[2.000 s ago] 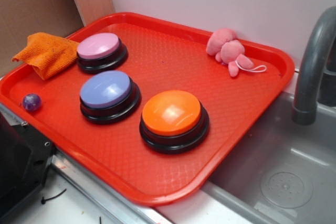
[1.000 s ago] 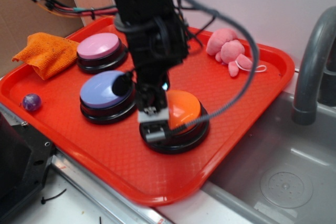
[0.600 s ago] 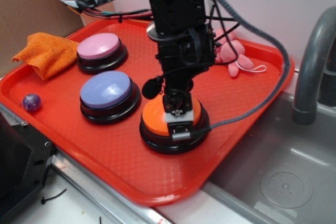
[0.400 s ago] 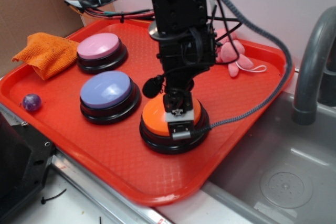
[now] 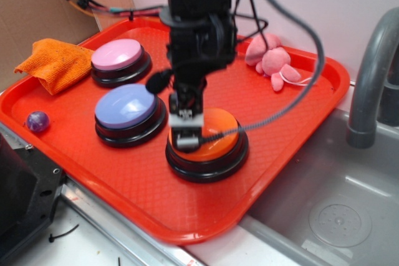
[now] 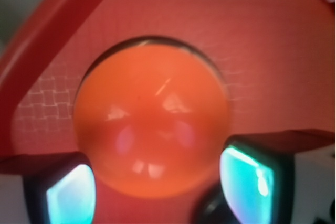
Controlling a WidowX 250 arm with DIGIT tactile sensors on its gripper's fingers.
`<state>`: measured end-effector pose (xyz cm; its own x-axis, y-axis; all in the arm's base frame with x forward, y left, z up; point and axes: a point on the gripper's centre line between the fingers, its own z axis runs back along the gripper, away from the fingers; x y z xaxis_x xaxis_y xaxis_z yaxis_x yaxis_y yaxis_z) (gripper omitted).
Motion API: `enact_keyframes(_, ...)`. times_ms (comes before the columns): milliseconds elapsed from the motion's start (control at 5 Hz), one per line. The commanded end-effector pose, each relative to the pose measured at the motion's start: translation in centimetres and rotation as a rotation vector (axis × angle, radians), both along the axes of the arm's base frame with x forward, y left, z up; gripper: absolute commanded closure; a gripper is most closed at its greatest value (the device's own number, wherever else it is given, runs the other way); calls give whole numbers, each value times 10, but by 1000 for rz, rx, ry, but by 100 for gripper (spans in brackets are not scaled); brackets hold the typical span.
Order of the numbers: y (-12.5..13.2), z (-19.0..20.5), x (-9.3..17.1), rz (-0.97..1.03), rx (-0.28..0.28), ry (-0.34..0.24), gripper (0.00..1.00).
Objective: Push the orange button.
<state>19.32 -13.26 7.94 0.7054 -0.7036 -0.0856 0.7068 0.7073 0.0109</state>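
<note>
Red plastic fills the scene: a textured tray (image 5: 293, 123) sits on a counter beside a grey sink basin (image 5: 336, 204), with a pale wall behind. Nearest the camera, on the tray's front half, sits the orange button (image 5: 215, 144), glossy dome on a black round base. Right over its left part hangs the gripper (image 5: 186, 136), pointing straight down, its tip at the dome's surface; from the outside view I cannot say whether it actually touches. The wrist view looks down on the same orange button (image 6: 152, 119), big and shiny in the middle, with one finger pad at each lower corner, so the fingers (image 6: 71, 192) are spread wide, holding nothing. A braided grey cable (image 5: 274, 113) loops from the arm across the button's top. Just left of it, the lavender button (image 5: 128, 111); further back, the pink button (image 5: 118, 59). On the tray's left edge rests a small purple ball (image 5: 37, 121), and behind that an orange cloth (image 5: 56, 61) draped over the rim. Far right corner: a pink plush toy (image 5: 271, 59). A grey faucet (image 5: 374, 79) arches over the sink.
</note>
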Motion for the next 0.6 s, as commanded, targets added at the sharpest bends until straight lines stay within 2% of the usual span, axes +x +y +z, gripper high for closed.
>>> enact_keyframes(0,-1,38,-10,43,-67,-69,0)
enact_keyframes(400,4,52,-18,89,-80,-99,0)
